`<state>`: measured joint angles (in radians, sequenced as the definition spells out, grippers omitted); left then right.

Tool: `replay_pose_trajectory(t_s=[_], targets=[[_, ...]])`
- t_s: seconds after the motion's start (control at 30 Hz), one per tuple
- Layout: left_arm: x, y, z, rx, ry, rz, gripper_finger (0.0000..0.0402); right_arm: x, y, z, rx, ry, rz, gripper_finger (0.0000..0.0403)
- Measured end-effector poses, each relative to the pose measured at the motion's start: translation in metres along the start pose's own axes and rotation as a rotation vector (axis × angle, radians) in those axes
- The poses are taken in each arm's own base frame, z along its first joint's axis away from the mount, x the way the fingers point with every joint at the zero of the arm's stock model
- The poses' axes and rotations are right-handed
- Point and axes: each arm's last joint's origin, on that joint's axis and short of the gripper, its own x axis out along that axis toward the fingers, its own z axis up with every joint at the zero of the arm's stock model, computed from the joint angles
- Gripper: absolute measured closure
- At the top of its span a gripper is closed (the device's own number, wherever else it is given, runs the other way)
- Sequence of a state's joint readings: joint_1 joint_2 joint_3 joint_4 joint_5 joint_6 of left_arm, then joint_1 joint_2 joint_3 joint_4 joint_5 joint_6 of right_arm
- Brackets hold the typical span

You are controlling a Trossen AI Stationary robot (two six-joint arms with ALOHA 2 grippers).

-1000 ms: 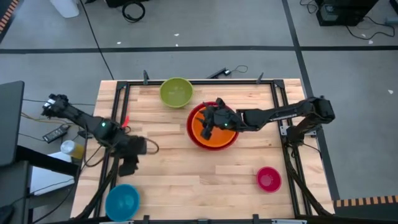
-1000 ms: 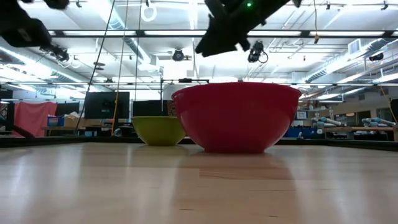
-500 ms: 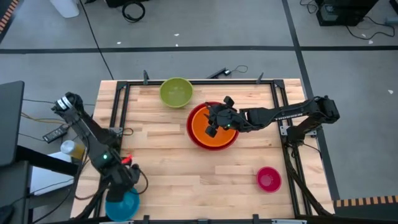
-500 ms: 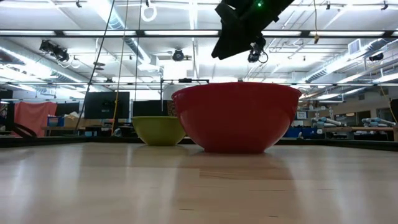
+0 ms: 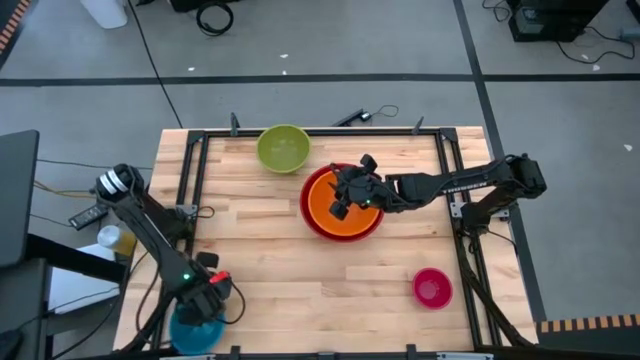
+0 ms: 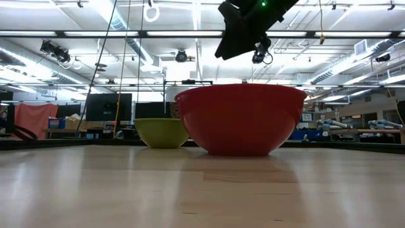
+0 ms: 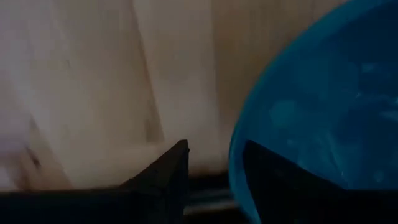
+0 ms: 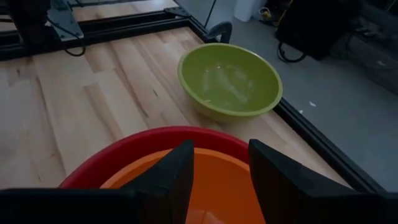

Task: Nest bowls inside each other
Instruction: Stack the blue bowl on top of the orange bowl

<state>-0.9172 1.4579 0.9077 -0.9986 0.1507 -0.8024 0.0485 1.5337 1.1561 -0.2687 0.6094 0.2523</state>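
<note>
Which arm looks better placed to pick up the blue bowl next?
Left. The left gripper hangs open at the round blue bowl, its fingers straddling the rim. The right gripper hovers open over the orange bowl.

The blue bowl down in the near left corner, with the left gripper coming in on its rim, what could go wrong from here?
The blue bowl sits right at the table's near left corner, so a nudge from the left gripper might push it off the edge. The open fingers straddle the rim close to the wood; one could scrape the table or miss the wall. The right gripper hangs open over the orange bowl nested in the red bowl, so the arms could collide there.
</note>
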Motion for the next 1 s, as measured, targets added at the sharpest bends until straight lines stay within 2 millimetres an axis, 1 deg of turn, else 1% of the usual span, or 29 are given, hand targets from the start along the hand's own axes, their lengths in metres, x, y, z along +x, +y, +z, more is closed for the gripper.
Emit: replay_pose_trajectory(t_s=[0.1,0.2,0.4,0.47,0.53,0.63,0.77,0.83,0.9,1.0], targets=[[0.003,-0.003,0.01,0.088,-0.067,-0.021,0.0257,-0.001,0.002,-0.001,-0.005,0.001,0.008,0.0243],[0.003,0.0,0.019,0.118,-0.122,-0.015,0.0287,-0.004,0.003,-0.002,-0.021,0.02,0.033,0.0243],[-0.004,0.03,0.043,0.036,-0.181,0.043,0.0377,-0.023,0.001,-0.009,-0.029,0.092,0.04,0.0243],[-0.007,0.042,0.051,-0.004,-0.195,0.05,0.0388,-0.031,0.001,-0.012,-0.031,0.118,0.037,0.0243],[-0.009,0.056,0.059,-0.062,-0.216,0.072,0.0383,-0.04,0.0,-0.013,-0.038,0.129,0.02,0.0243],[-0.013,0.077,0.069,-0.127,-0.248,0.121,0.0365,-0.053,-0.006,-0.014,-0.048,0.119,-0.034,0.0243],[-0.017,0.106,0.08,-0.174,-0.273,0.169,0.0348,-0.062,-0.014,-0.01,-0.014,0.097,-0.063,0.0243],[-0.019,0.121,0.084,-0.213,-0.274,0.177,0.0342,-0.062,-0.018,-0.007,0.004,0.082,-0.075,0.0243],[-0.023,0.132,0.087,-0.23,-0.277,0.186,0.0335,-0.058,-0.024,-0.002,0.014,0.05,-0.118,0.0243],[-0.03,0.142,0.09,-0.215,-0.297,0.187,0.0322,-0.039,-0.039,0.011,0.077,-0.014,-0.178,0.0243]])
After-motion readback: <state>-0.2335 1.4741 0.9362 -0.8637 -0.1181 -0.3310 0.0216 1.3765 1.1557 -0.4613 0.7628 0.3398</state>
